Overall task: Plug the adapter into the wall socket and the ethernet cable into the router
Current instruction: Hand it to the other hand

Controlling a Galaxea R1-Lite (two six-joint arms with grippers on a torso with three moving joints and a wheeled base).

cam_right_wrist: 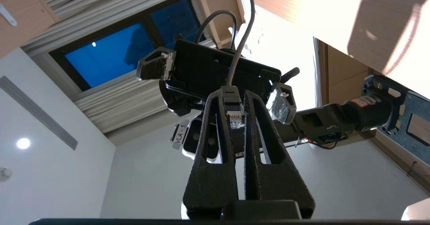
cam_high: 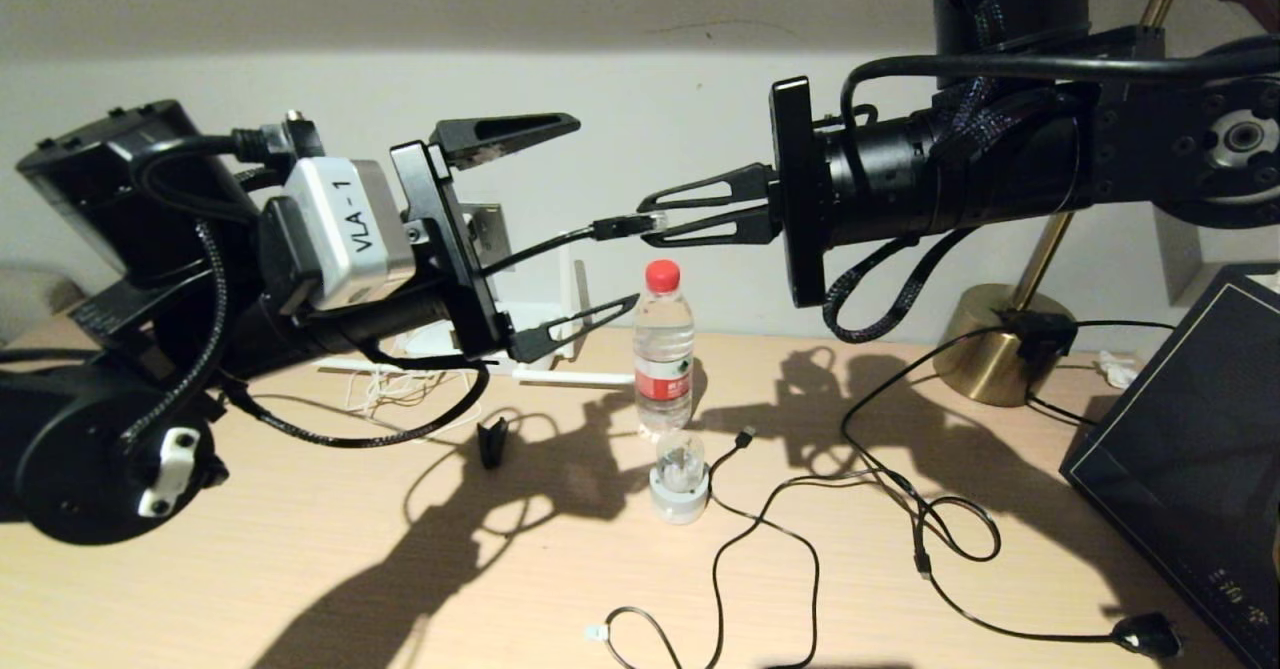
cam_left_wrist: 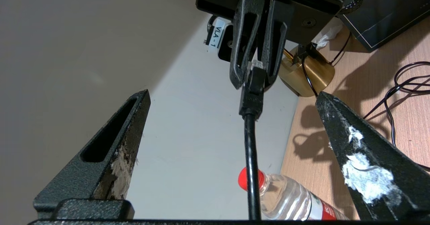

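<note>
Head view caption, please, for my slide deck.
Right gripper pinches the ethernet cable plug in mid-air, facing the open left gripper.

A furnished room, like a hotel room or bedroom, is suggested by a wooden desk (cam_high: 300, 569) set against a pale wall, a brass lamp (cam_high: 1000, 349) at its far right, and a curtained night window (cam_right_wrist: 111, 57) with wooden cabinetry seen in the right wrist view.

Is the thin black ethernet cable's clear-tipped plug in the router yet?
Out. The right gripper pinches the thin black ethernet cable's plug in mid-air, above the table.
</note>
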